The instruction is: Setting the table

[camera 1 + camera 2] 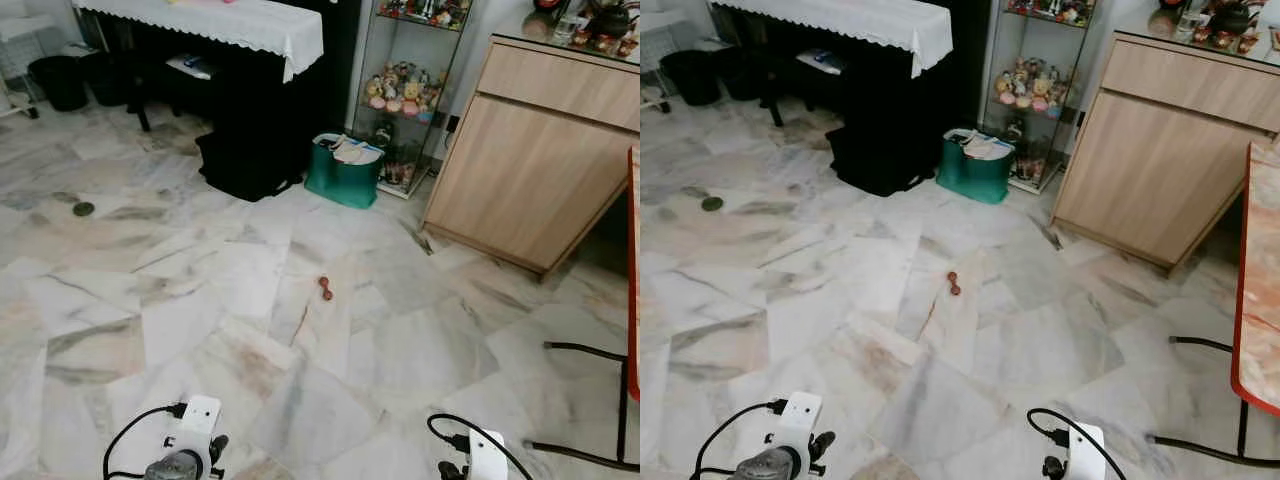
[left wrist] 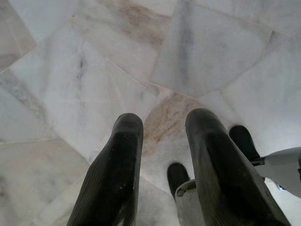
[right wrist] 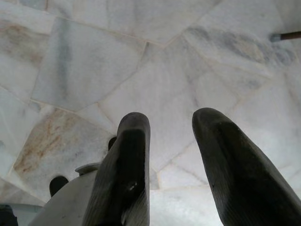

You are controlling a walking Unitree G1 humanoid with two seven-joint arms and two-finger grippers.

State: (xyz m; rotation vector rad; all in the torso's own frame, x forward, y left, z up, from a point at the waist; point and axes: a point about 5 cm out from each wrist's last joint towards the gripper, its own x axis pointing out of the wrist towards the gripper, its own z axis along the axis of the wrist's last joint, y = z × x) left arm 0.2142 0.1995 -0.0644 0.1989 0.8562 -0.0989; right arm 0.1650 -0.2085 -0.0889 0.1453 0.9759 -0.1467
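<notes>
The floor [image 1: 200, 300] was polished marble, glossy, veined grey and rust. At two o'clock the cabinet [image 1: 540, 170] showed matt pale wood grain. A white lace-edged cloth [image 1: 230, 20] draped the dark furniture at twelve o'clock. The shelf unit [image 1: 410, 90] was clear glass. Each tool's fingers [image 2: 117, 174] looked matt black, finely ribbed rubber or plastic. The table [image 1: 1260, 300] edge at three o'clock was glossy red.

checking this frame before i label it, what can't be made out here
- Table: cut off by the right edge of the right eye view; what lies on it cannot be told.
- Small reddish thing on the floor: too small to identify.
- Items on the wooden cabinet: cut by the top edge, blurred.
- Figurines in the glass shelf: too small to tell apart.
- Left end effector and right end effector: open, holding nothing.
</notes>
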